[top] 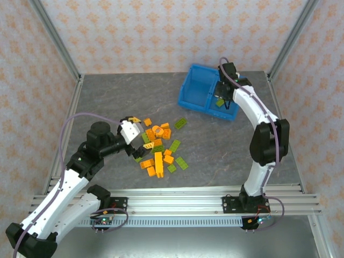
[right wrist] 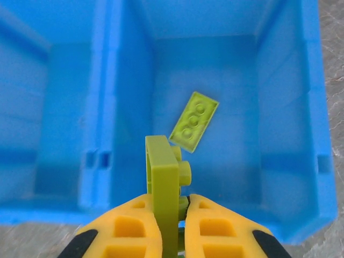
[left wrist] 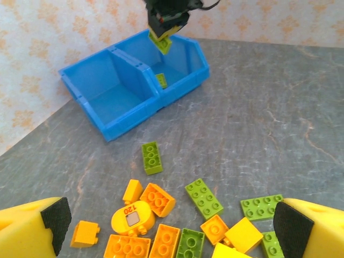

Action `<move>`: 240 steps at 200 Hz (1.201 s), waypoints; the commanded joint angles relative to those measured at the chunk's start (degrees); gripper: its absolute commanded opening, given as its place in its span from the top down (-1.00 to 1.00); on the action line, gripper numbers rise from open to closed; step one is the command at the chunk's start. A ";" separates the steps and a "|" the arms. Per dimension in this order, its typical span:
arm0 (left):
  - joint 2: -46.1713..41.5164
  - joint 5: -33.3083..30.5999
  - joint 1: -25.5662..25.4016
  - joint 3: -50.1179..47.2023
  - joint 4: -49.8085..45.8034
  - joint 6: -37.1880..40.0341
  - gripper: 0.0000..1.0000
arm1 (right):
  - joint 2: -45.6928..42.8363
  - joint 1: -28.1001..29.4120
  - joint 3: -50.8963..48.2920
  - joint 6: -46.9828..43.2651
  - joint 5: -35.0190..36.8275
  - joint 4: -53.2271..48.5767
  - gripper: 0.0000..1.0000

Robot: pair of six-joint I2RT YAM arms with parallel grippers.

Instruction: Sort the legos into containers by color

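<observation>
Orange and lime green legos (top: 161, 148) lie in a loose pile on the grey table. My left gripper (top: 142, 133) hangs open over the pile's left side, and its yellow fingers (left wrist: 32, 232) straddle the bricks (left wrist: 161, 201) with nothing gripped. The blue bin (top: 189, 101) stands at the back right, split by a central wall (right wrist: 107, 107). My right gripper (right wrist: 172, 207) is shut on a lime green brick (right wrist: 163, 172), held on edge above the bin's right compartment. One flat green brick (right wrist: 193, 126) lies on that compartment's floor. The left compartment (left wrist: 110, 99) holds nothing.
A single green brick (left wrist: 151, 157) lies apart between the pile and the bin (left wrist: 134, 115). An orange rounded piece marked 120 (left wrist: 133, 217) sits in the pile. Patterned walls and metal posts close in the table at the back and sides.
</observation>
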 commanded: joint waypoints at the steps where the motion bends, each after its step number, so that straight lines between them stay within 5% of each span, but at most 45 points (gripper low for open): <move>1: 0.30 4.72 -0.04 1.52 -0.81 1.58 -0.99 | 5.25 -1.43 3.92 -1.34 -0.62 -1.16 0.73; 61: 0.79 4.00 -0.04 1.93 -2.24 2.45 -0.99 | 12.16 -3.09 8.95 0.08 0.63 -1.42 0.55; 128: 3.79 4.18 -0.11 3.05 -4.37 3.50 -0.99 | 3.20 -2.18 5.63 0.65 -1.67 -3.43 0.32; 152: 4.27 4.05 -0.11 3.11 -4.79 4.34 -0.99 | -3.84 3.43 -0.40 5.08 -6.13 -1.50 0.28; 170: 5.05 4.04 -0.04 3.42 -5.68 5.25 -0.99 | -6.09 9.57 -3.15 8.98 -6.46 -0.53 -0.01; 207: 7.63 4.81 -0.11 4.56 -7.14 5.80 -0.99 | -0.91 19.59 -0.85 15.55 -4.72 -3.12 -0.44; 240: 7.48 3.44 -0.09 3.97 -6.10 5.31 -0.99 | 7.53 21.42 3.71 18.86 -4.50 -4.92 -0.59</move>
